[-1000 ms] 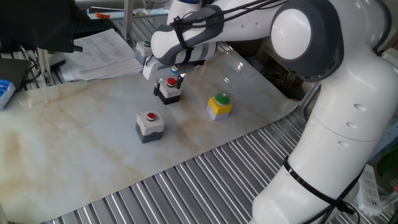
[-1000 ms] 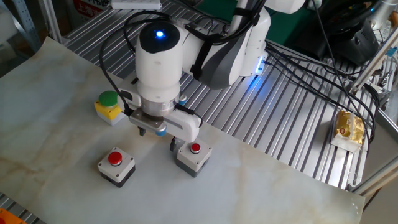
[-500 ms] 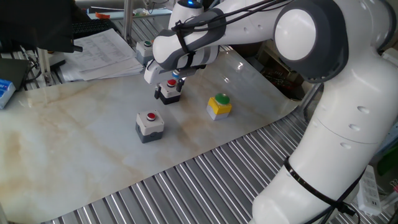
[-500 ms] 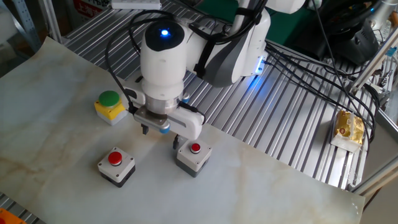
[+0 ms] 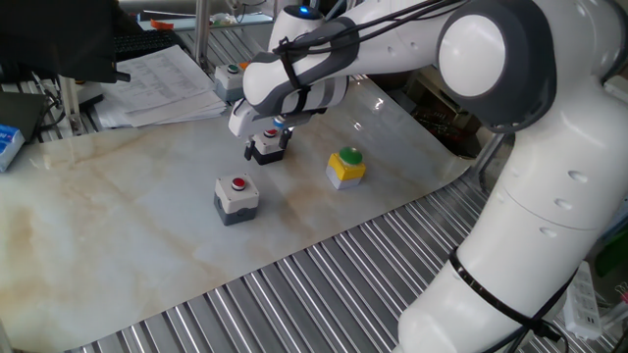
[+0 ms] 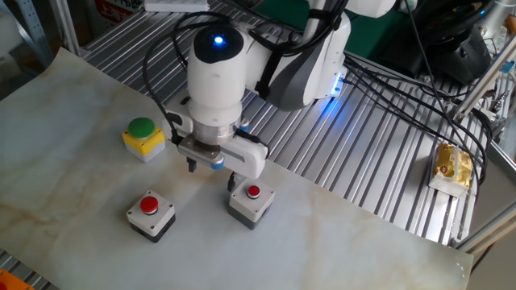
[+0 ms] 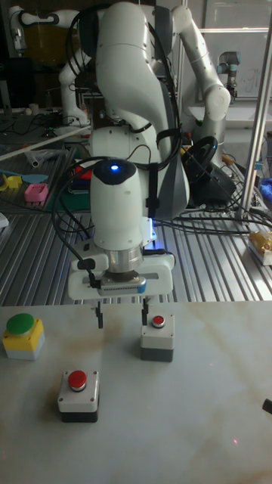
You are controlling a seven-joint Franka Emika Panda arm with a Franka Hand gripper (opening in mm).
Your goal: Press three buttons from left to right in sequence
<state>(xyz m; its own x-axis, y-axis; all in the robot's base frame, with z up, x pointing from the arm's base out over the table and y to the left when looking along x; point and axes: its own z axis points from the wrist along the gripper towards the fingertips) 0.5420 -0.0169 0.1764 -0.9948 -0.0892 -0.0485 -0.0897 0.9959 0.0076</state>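
The claw [image 7: 121,312] hangs well above the tabletop [image 7: 211,423] with its two fingers spread wide and nothing held between them. One finger [image 7: 145,314] is up near the far grey box with the red button [image 7: 157,337], and the other finger is out over bare marble (the tall view shows this best). So the claw is next to that box, not straight over its button. In the tall view the three buttons go like this: the yellow box with the green dome button [image 7: 22,336] is far left, the near grey box with the red button [image 7: 78,395] is in the middle and closer to the front, and the far grey box is on the right. What could go wrong? The open finger is so close to the far grey box that a small move sideways on the way down might bump it and push it along the smooth tabletop. If the claw goes down from here with fingers apart, a finger might land on the edge of the box or miss the little red button. It could also press the buttons in the wrong order, since the closest one is the rightmost. I cannot tell which ones are already pressed.
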